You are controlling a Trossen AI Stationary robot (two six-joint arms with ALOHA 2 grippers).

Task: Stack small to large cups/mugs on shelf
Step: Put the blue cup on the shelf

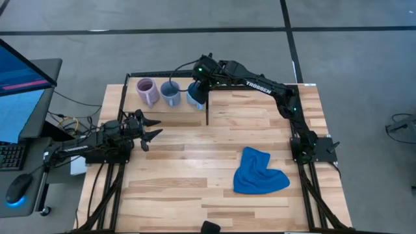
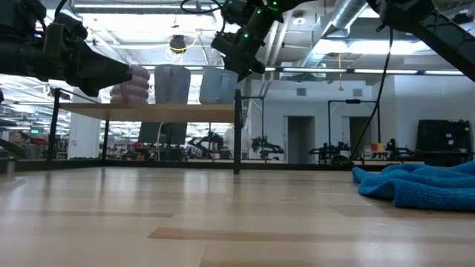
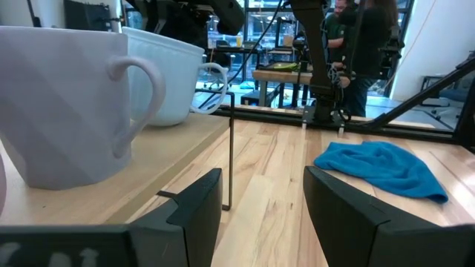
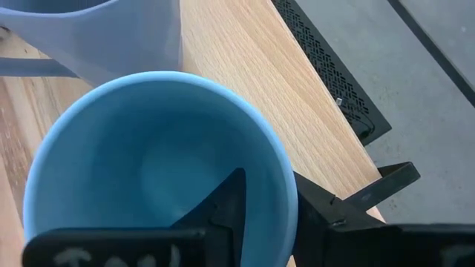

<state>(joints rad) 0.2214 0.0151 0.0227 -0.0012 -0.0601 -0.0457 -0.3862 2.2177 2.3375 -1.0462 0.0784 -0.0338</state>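
The blue mug [image 4: 156,170] fills the right wrist view, and the right gripper [image 4: 271,211] pinches its rim, one finger [image 4: 223,204] inside the bowl and the other outside the wall. From above, this gripper [image 1: 198,83] sits at the shelf's [image 1: 130,94] right end, over the blue mug [image 1: 194,99], which stands on the board. White lettering on the right arm's link reads "TROSSEN". A green light glows on the wrist.

Just beside the blue mug stands the grey mug [image 1: 170,94], and next along the shelf the purple mug [image 1: 147,91], the three in a row, none inside another. In the low view they show side by side on the board: purple [image 2: 130,85], grey [image 2: 171,84], blue [image 2: 215,87].

The left gripper [image 1: 151,130] hangs near the table's left side, below the shelf's front edge, its fingers part open and holding nothing. Its wrist view shows the grey mug [image 3: 67,104] close by on the shelf.

A blue cloth [image 1: 259,172] lies crumpled on the table [image 1: 195,195], well apart from the shelf. People stand in the room beyond the table.
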